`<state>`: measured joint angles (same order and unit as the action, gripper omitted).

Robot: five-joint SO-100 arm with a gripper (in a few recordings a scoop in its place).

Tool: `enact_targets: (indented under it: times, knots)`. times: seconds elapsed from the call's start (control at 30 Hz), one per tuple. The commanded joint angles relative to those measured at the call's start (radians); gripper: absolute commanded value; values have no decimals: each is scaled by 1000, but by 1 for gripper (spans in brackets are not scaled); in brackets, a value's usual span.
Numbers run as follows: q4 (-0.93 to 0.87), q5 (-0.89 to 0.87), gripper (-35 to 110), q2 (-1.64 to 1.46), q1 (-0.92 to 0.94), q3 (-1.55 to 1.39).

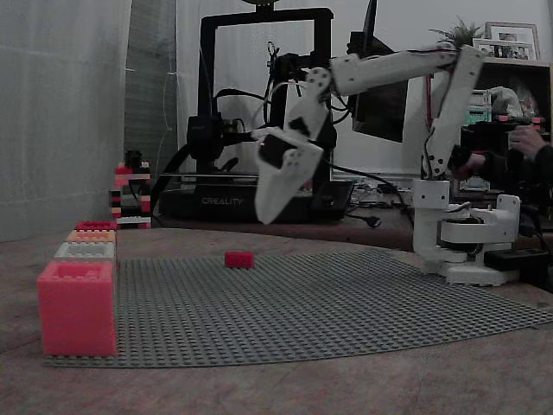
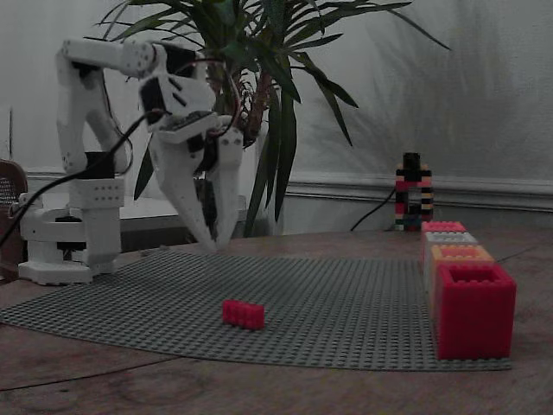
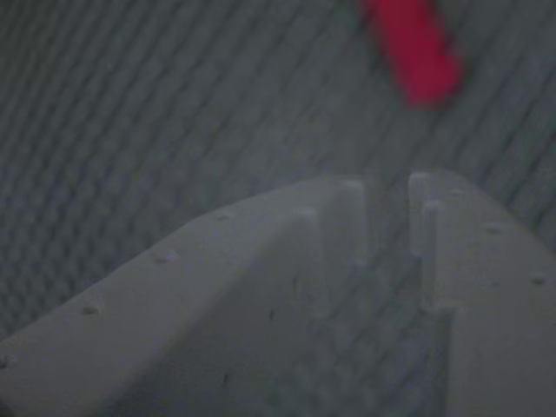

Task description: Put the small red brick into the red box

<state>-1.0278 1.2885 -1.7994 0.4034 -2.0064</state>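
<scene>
Gripper (image 2: 216, 245) w/ jaws nearly together, empty, hangs above baseplate (image 2: 346, 303); small red brick (image 2: 243, 313) lies fwd of tips, near plate's front edge.

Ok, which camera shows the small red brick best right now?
The fixed view with the plant: the brick lies sharp and unobstructed on the baseplate. In a fixed view it is farther and smaller; the wrist view shows it blurred and cut off by the top edge.

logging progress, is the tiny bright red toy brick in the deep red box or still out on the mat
Out. The tiny bright red toy brick lies on the grey studded mat, apart from the boxes, under the raised white gripper.
</scene>
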Motion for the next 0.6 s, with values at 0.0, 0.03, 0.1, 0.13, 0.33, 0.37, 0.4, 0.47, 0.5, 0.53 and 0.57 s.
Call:
enact_targets:
  times: [0.0,0.03,0.1,0.13,0.33,0.37,0.4,0.47,0.5,0.53,0.57]
  knots:
    - [0,86,7,80,81,181]
    - [-12,104,8,110,87,212]
    - [-35,149,10,156,87,245]
    - [-41,161,13,178,87,258]
    - [-49,206,20,259,69,288]
    - [-49,213,20,270,66,291]
    - [-46,210,20,281,61,298]
    - [-43,193,20,301,54,318]
    - [-43,187,20,305,51,322]
    - [-43,184,20,311,46,322]
    - [-46,184,22,316,43,322]
